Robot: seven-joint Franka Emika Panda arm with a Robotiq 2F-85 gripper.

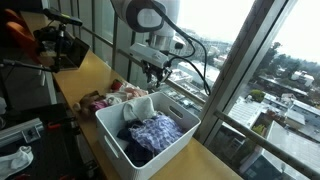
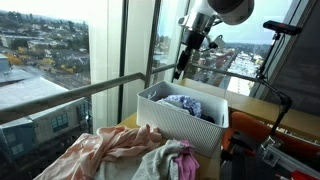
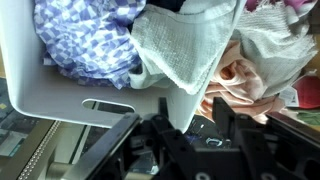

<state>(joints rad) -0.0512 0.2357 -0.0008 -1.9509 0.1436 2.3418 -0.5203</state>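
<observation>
The arm is seen bent downward by the window, its gripper parted and empty above the white cloth, which is lying inside the white basket.

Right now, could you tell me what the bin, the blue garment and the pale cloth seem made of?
Bin: likely plastic, white, smooth matte walls with a moulded handle slot.
Blue garment: thin printed fabric, soft crumpled folds.
Pale cloth: probably cotton, visible waffle weave, towel-like.
</observation>
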